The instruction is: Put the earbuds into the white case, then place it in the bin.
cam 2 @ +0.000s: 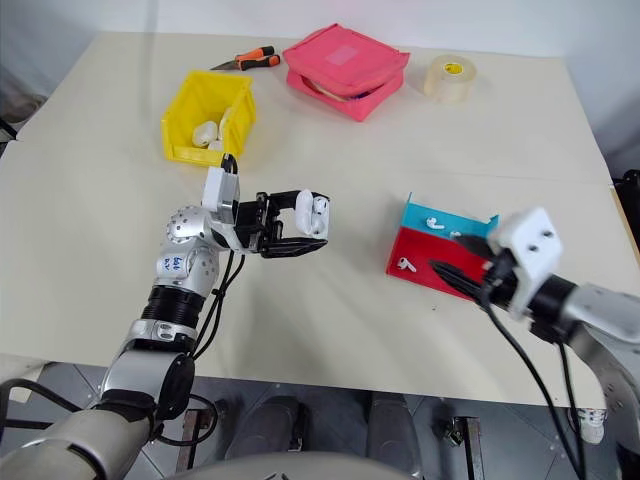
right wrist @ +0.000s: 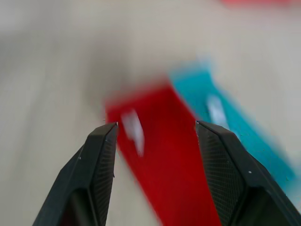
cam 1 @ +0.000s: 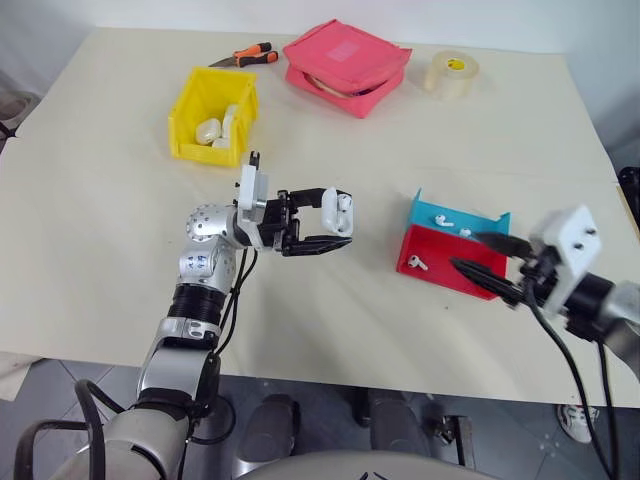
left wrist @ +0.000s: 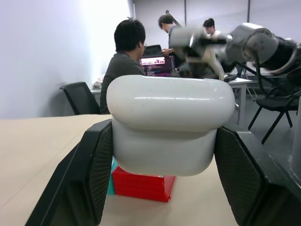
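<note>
Three earbuds waiting in the trays

Left gripper (cam 1: 335, 228) clamps the white case (cam 1: 338, 211) above the table, lid up. Right gripper (cam 1: 478, 265) hangs parted beside the red tray (cam 1: 440, 268). Best drop straight onto that earbud (cam 1: 417, 263), pinch gently; yellow bin (cam 1: 186, 104) comes later

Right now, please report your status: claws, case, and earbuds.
Left claw shut on white case, held above table. Right claw open, empty, beside the trays. One earbud in red tray, two in blue tray. Yellow bin unobstructed.
</note>
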`<state>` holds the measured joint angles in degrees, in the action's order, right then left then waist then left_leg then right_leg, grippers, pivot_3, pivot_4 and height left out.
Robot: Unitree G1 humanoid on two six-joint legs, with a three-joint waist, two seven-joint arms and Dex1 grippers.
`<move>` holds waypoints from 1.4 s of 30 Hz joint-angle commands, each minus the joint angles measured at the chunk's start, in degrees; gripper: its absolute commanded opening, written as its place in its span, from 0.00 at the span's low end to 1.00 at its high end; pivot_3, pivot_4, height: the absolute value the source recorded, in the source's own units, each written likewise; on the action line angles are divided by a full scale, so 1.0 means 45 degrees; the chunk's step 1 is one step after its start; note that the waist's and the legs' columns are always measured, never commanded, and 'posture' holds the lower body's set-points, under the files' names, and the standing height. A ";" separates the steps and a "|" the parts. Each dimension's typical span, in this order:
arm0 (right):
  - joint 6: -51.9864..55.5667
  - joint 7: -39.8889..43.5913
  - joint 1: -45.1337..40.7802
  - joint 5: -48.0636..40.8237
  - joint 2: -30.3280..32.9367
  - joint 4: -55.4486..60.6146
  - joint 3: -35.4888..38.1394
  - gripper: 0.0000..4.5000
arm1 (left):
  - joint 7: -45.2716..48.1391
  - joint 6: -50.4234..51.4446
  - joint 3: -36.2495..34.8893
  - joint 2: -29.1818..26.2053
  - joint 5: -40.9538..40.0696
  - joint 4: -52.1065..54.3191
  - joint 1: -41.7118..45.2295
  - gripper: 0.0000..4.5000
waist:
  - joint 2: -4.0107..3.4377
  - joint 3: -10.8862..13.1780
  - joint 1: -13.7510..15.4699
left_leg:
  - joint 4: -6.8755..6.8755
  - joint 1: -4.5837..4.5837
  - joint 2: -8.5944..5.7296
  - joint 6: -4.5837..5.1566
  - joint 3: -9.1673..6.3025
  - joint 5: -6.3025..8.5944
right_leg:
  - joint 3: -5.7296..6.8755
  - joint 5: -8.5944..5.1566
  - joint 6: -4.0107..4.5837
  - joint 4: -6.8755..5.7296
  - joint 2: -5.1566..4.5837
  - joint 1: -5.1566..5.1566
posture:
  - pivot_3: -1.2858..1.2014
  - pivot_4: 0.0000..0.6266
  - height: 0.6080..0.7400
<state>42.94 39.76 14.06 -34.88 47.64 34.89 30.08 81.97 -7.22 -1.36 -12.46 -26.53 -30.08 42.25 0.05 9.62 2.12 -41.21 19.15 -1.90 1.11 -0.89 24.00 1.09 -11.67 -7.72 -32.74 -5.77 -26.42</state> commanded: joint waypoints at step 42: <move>0.3136 0.1001 -1.3438 0.4078 0.1112 -0.7407 -0.9811 0.49 | -0.1248 -0.0174 0.0256 0.0168 -0.0216 0.2930 -0.1670 0.62 | -0.0033 -0.0008 -0.0191 | -0.0018 0.0018 -0.0028 0.0018 -0.0020 0.0010 | 0.0003 0.0048 -0.0042 0.0062 -0.0047 -0.0041 | 0.52 0.24 1.00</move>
<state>56.90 43.14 -44.76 -17.92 52.66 1.86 -13.69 76.91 -7.31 -0.03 -11.79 -26.72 -18.65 34.90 -0.10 9.59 1.26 -41.29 19.23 -2.03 1.18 -0.98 24.04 1.09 -11.45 -7.91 -32.47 -5.98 -26.60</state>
